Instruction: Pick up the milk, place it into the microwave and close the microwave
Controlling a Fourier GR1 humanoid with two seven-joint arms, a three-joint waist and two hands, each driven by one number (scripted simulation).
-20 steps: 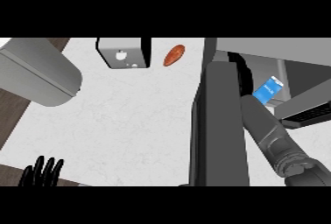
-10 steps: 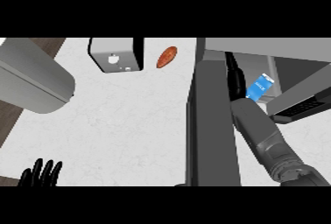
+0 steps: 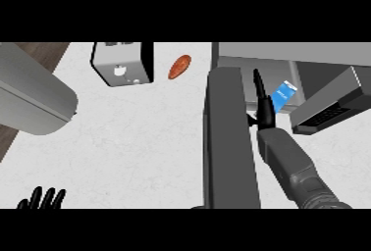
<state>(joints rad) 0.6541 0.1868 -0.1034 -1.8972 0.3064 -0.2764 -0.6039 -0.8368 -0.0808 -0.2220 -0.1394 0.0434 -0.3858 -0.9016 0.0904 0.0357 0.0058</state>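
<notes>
At the lower left edge of the frame we see our left hand (image 3: 42,200) resting, fingers straight and up. Our right hand (image 3: 264,105) stretches flat, holding nothing, beside the open microwave door (image 3: 229,142) in mid-frame. Just to the right of its fingers, right of centre, the milk (image 3: 283,92) stands inside the microwave (image 3: 290,55). Farther up the white counter (image 3: 138,142) sit a toaster (image 3: 121,63) and a sweet potato (image 3: 179,66).
</notes>
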